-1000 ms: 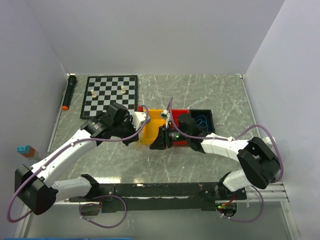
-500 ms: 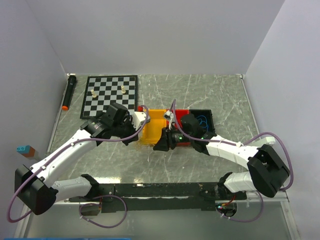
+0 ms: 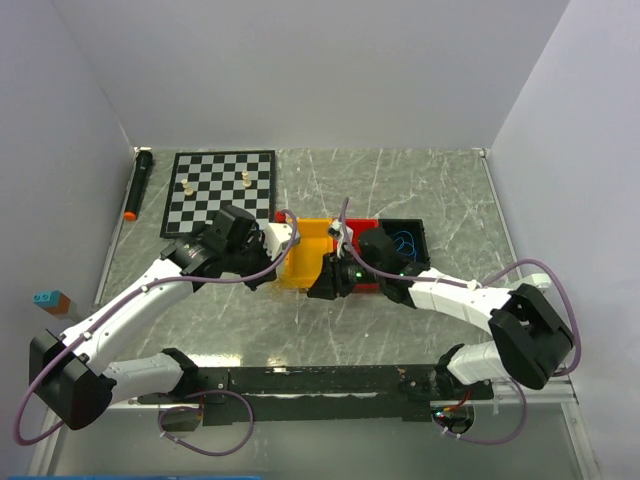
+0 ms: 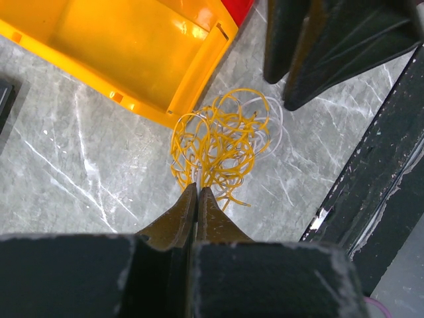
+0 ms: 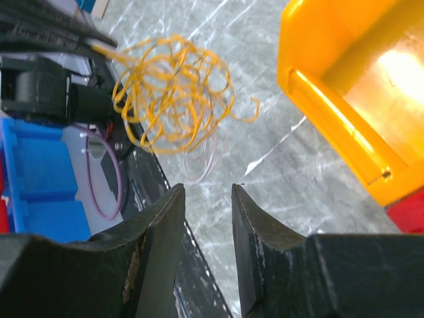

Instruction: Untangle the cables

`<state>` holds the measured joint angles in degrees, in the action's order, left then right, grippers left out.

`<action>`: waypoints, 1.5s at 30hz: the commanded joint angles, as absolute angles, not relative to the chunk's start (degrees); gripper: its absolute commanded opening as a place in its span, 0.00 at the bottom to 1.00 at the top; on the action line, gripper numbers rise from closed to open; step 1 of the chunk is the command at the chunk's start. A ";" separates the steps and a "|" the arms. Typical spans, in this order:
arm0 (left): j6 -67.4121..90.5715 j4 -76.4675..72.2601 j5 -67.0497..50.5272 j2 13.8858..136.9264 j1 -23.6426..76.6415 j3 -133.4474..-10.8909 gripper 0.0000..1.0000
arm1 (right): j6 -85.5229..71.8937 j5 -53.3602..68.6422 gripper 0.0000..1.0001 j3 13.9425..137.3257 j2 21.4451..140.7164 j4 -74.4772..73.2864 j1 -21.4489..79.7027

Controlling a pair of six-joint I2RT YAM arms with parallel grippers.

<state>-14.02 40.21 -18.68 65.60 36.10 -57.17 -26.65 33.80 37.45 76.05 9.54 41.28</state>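
Note:
The cables (image 4: 222, 142) are a curly bunch of yellow strands with a few white ones. My left gripper (image 4: 197, 189) is shut on the near edge of the bunch, just beside the corner of the yellow bin (image 4: 132, 46). My right gripper (image 5: 207, 189) is open and empty, its tips a short way from the bunch (image 5: 172, 93) and a loose white loop (image 5: 205, 162). In the top view the left gripper (image 3: 290, 264) and right gripper (image 3: 322, 284) meet in front of the yellow bin (image 3: 312, 233). A blue cable (image 3: 405, 240) lies in the black bin (image 3: 422, 230).
A red bin (image 3: 366, 224) stands between the yellow and black bins. A chessboard (image 3: 220, 190) with two pieces lies at the back left, with a black marker (image 3: 138, 183) beside it. A black rail (image 3: 320, 380) runs along the near edge.
The right arm's elbow has swung out to the right while its gripper stayed in front of the yellow bin. The left arm has not moved.

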 commanded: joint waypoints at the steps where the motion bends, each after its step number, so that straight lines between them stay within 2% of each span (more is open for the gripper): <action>1: -13.71 39.90 -18.98 64.51 36.30 -59.94 0.02 | -28.56 33.05 0.40 41.39 79.36 13.62 41.40; 6: -13.62 39.82 -19.25 64.34 36.30 -59.85 0.03 | -30.58 32.96 0.36 41.66 82.00 16.87 41.40; 10: -13.45 39.90 -19.34 64.42 36.21 -59.94 0.03 | -32.08 32.96 0.29 42.10 83.32 18.28 41.40; 14: -13.27 39.73 -19.34 64.60 36.30 -60.21 0.03 | -32.52 32.78 0.18 41.66 83.58 18.54 41.40; 18: -13.36 39.73 -19.16 64.51 36.21 -60.21 0.02 | -32.87 32.35 0.00 40.35 82.53 19.25 41.31; 24: -14.41 40.17 -15.57 63.55 36.21 -58.63 0.02 | -31.56 29.98 0.00 36.83 74.99 15.13 39.82; 31: -17.66 40.17 -11.52 60.91 33.31 -52.74 0.01 | -25.85 20.93 0.00 32.78 51.71 0.20 33.33; 37: -20.30 41.22 -10.29 60.03 32.87 -48.96 0.01 | -20.49 18.38 0.00 37.78 38.07 -15.53 22.16; 45: -24.87 39.91 -5.11 59.24 32.87 -40.79 0.01 | -22.32 2.04 0.00 45.34 30.07 -19.51 19.17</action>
